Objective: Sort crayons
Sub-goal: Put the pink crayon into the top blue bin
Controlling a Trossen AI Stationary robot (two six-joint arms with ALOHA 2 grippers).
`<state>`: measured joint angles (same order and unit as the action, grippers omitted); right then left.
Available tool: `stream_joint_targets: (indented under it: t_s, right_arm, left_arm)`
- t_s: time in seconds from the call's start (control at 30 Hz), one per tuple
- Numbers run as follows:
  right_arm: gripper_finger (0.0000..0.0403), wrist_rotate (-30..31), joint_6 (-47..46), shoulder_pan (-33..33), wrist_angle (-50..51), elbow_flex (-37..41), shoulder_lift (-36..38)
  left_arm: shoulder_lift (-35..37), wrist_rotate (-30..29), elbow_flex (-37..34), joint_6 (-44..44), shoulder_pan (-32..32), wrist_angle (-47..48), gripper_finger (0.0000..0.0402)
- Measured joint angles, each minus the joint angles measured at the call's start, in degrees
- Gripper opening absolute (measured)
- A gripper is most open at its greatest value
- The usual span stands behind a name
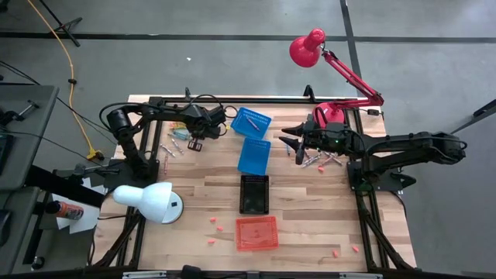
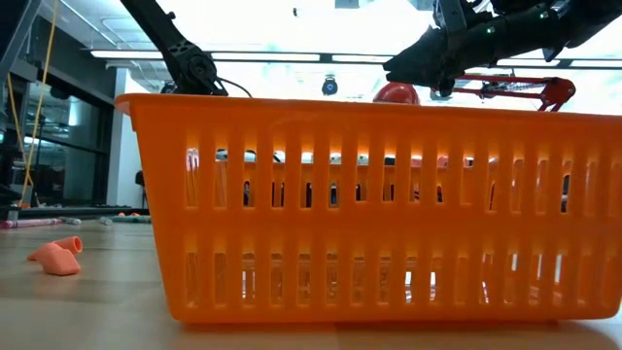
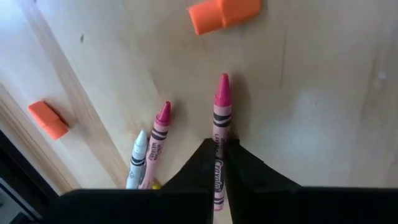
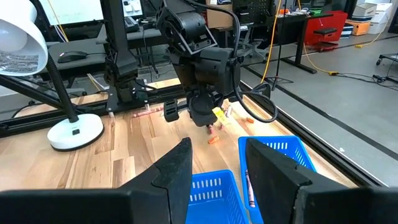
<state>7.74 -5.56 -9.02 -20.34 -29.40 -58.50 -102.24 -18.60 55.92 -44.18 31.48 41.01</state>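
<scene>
A magenta crayon (image 3: pixel 221 106) lies on the wooden table (image 3: pixel 311 124), and my left gripper (image 3: pixel 219 163) is shut on it at the table's far left (image 1: pixel 194 144). Beside it lie a pink crayon (image 3: pixel 159 132) and a white crayon (image 3: pixel 137 155). More crayons (image 1: pixel 175 144) are scattered left of the gripper, and another heap of crayons (image 1: pixel 319 160) lies under my right arm. My right gripper (image 4: pixel 217 168) hangs open above the table beside the blue baskets (image 1: pixel 287 141), with nothing between its fingers. My left gripper pinches the magenta crayon's two long sides at its paper-wrapped middle (image 3: pixel 218 144) between its two fingers. The fingers come steeply from above. The crayon's pointed end (image 3: pixel 222 84) sticks out past the fingertips, and it appears to lie flat on the table.
Two blue baskets (image 1: pixel 252 122) (image 1: pixel 254 156), a black basket (image 1: pixel 254 194) and an orange basket (image 1: pixel 256 232) stand in a row down the table's middle. A white lamp (image 1: pixel 149 201) stands near left, a red lamp (image 1: pixel 310 48) far right. Orange bits (image 3: pixel 224 14) (image 3: pixel 48 119) lie near the crayon.
</scene>
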Motion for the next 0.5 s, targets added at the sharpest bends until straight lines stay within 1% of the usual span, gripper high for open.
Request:
stream_joint_targets:
  t_s: [0.5]
  right_arm:
    - [0.0145, 0.0, -1.5, 0.0, 0.0, 0.0, 0.0]
  left_arm:
    - [0.0, -0.1, 0.1, 2.9, -0.1, 0.9, 0.0001]
